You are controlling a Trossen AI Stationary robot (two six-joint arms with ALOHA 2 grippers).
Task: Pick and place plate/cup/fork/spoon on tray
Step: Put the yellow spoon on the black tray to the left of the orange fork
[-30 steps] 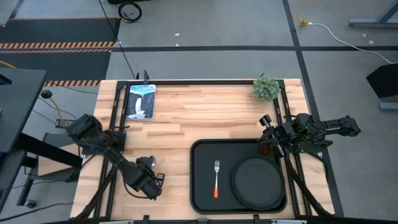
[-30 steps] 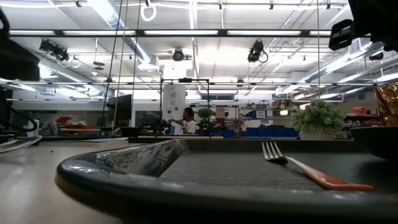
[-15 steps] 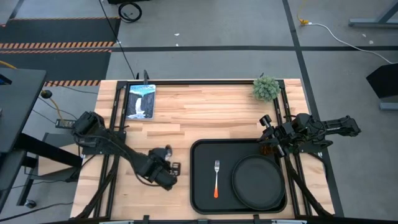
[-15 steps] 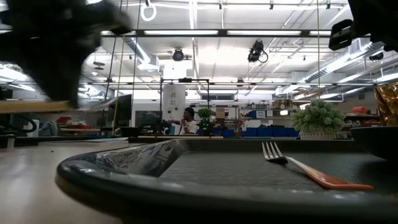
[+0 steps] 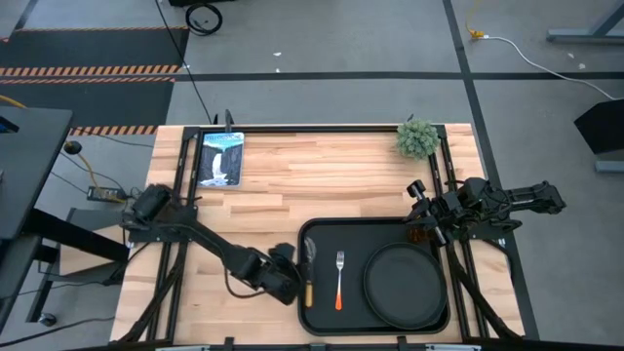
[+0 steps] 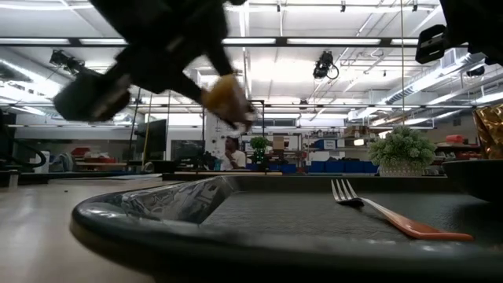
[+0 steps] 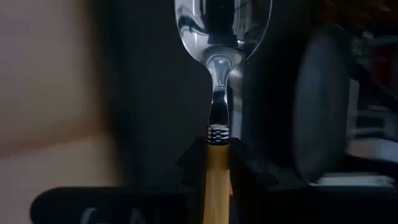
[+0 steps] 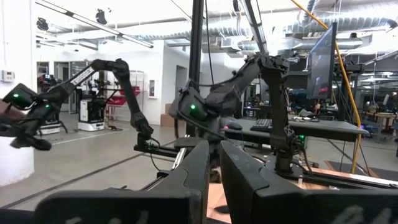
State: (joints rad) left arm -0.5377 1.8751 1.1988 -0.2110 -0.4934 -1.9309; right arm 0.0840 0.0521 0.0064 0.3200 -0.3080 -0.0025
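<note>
The black tray (image 5: 363, 234) lies at the table's near right. On it lie the orange-red-handled fork (image 5: 339, 278) and, to its right, the round black plate (image 5: 403, 283). My left gripper (image 5: 295, 280) is over the tray's left edge, shut on the yellow-orange-handled spoon (image 5: 309, 265). The amber cup (image 5: 418, 235) stands at the tray's far right corner, just below my right gripper (image 5: 423, 218). My right gripper's fingers are together and point toward the table's left, and nothing shows between them in the right wrist view (image 8: 214, 174). My left gripper pinches the spoon's yellow-orange handle (image 7: 216, 163) between its two fingers (image 7: 250, 173). The handle lies across the fingers, and the silver bowl (image 7: 222, 28) sticks out to one side. The spoon is lifted clear, above the tray's left part.
A small potted plant (image 5: 417, 138) stands at the far right corner. A framed picture (image 5: 220, 158) lies at the far left. Bare wood stretches across the table's middle and left. The tray's left strip, left of the fork, is bare.
My left gripper has swept from the bare wood at the table's near left toward the right edge. It now hangs over the tray's left edge with the spoon.
</note>
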